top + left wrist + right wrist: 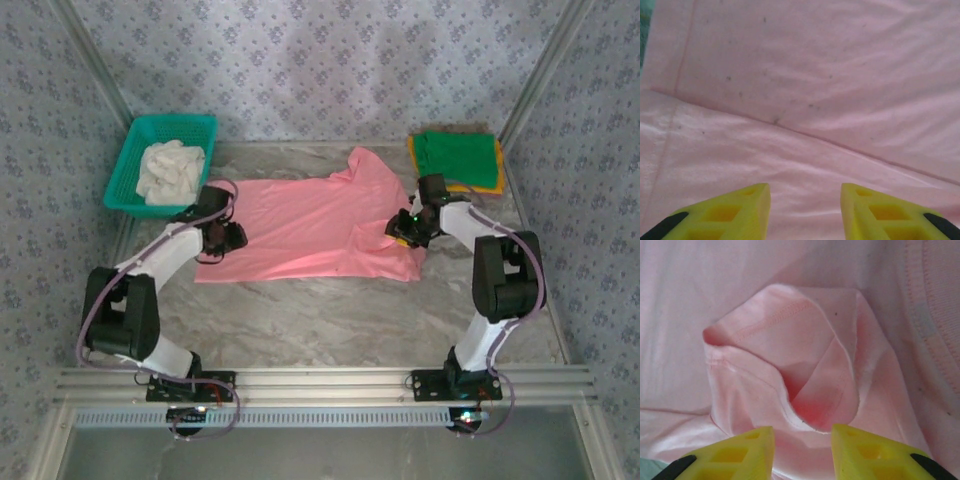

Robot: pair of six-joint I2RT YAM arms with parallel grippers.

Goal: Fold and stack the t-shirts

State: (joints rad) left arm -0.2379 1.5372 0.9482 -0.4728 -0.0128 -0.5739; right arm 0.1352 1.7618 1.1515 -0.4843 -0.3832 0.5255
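Note:
A salmon-pink t-shirt (320,225) lies spread flat across the middle of the table. At the back right a folded green t-shirt (458,158) rests on an orange-yellow one (466,187). My left gripper (225,238) is low over the pink shirt's left edge. In the left wrist view it (805,192) is open, with smooth pink cloth (805,100) under its yellow fingers. My right gripper (405,228) is over the shirt's right side. In the right wrist view it (802,432) stands open just behind a bunched, turned-over pink sleeve fold (790,365).
A teal mesh basket (135,160) holding a white cloth (170,170) stands at the back left. Patterned walls close in the back and sides. Bare marble tabletop (330,320) runs between the pink shirt and the arm bases.

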